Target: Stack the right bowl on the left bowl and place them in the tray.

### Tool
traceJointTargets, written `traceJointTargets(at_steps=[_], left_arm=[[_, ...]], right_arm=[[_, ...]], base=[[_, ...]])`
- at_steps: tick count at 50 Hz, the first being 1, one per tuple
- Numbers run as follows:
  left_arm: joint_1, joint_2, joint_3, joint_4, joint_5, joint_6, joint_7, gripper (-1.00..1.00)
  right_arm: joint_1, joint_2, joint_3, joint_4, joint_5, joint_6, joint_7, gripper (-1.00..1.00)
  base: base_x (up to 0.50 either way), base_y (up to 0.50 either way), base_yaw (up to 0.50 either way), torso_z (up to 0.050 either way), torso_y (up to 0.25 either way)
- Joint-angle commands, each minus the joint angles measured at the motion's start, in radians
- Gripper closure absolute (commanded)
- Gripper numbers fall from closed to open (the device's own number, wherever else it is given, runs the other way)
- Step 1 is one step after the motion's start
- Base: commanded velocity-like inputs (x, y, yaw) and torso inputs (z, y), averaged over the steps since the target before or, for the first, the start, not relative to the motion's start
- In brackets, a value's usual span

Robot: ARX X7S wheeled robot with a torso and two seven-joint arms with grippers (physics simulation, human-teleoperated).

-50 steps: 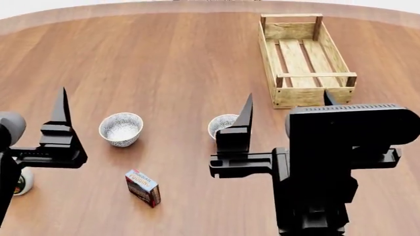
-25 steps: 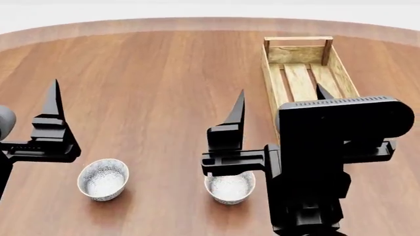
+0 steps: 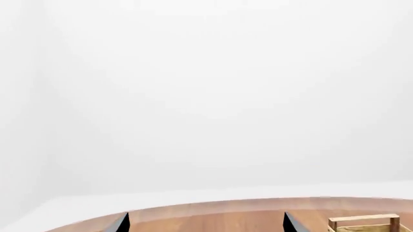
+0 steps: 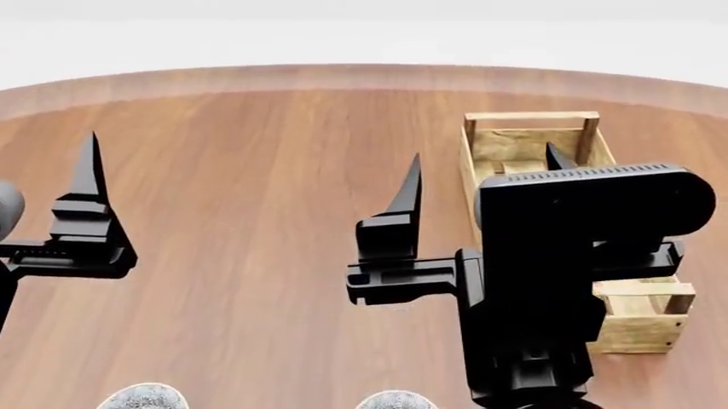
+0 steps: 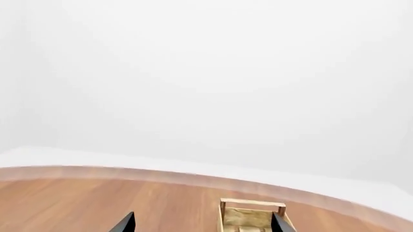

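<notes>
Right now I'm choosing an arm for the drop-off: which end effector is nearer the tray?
Right. The right end effector hangs open at the tray's near-left side, its arm overlapping it in the head view. The left end effector sits far across the table.

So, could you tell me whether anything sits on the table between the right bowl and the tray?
Nothing visible does. Bare wood lies between the right bowl, at the head view's lower edge, and the tray, though the right arm hides part of that stretch.

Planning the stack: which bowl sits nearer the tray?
The right bowl, at the head view's bottom edge; the left bowl is farther from the tray.
</notes>
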Motion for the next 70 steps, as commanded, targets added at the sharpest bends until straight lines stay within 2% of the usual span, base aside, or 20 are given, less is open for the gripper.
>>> traceJointTargets(at_steps=[1,9,23,26,39,45,55,58,62,70], left_arm=[[-0.006,-0.002,0.003,0.001,-0.007,-0.002,-0.006,-1.00],[-0.005,-0.006,0.002,0.005,-0.012,-0.002,-0.011,-1.00],[0.000,-0.011,0.000,0.005,-0.020,0.004,-0.016,-1.00],[0.004,-0.012,0.002,0.003,-0.020,0.010,-0.016,-1.00],[0.004,-0.015,0.007,0.001,-0.026,0.013,-0.022,-1.00],[-0.001,-0.017,0.007,0.004,-0.031,0.008,-0.026,-1.00],[-0.003,-0.024,-0.003,0.009,-0.041,0.003,-0.030,-1.00],[-0.001,-0.027,-0.007,0.009,-0.042,0.005,-0.031,-1.00],[0.001,-0.029,-0.008,0.008,-0.044,0.008,-0.032,-1.00],[-0.001,-0.032,-0.008,0.011,-0.049,0.005,-0.037,-1.00]], right_arm=[[0.005,0.004,0.004,-0.003,0.011,0.007,0.005,-1.00],[0.001,0.006,-0.007,0.011,0.003,-0.004,0.021,-1.00],[0.006,0.008,-0.005,0.012,0.013,0.004,0.032,-1.00],[-0.002,0.011,0.004,0.002,0.044,-0.004,-0.005,-1.00],[-0.002,0.013,-0.001,0.008,0.044,-0.001,0.015,-1.00],[0.001,0.013,-0.004,0.014,0.032,0.001,0.038,-1.00],[0.068,-0.040,0.069,0.077,0.096,0.218,0.040,-1.00],[0.088,-0.040,0.103,0.120,0.177,0.293,0.052,-1.00],[0.112,0.052,0.158,0.268,0.677,0.294,0.409,-1.00],[0.126,0.119,0.135,0.444,1.155,0.284,0.820,-1.00]], base=[[0.50,0.00,0.00,0.000,0.000],[0.50,0.00,0.00,0.000,0.001],[0.00,0.00,0.00,0.000,0.001],[0.05,0.00,0.00,0.000,0.000],[0.50,0.00,0.00,0.000,0.001],[0.04,0.00,0.00,0.000,0.000],[0.00,0.00,0.00,0.000,0.000],[0.00,0.00,0.00,0.000,0.000],[0.00,0.00,0.00,0.000,0.000],[0.00,0.00,0.00,0.000,0.000]])
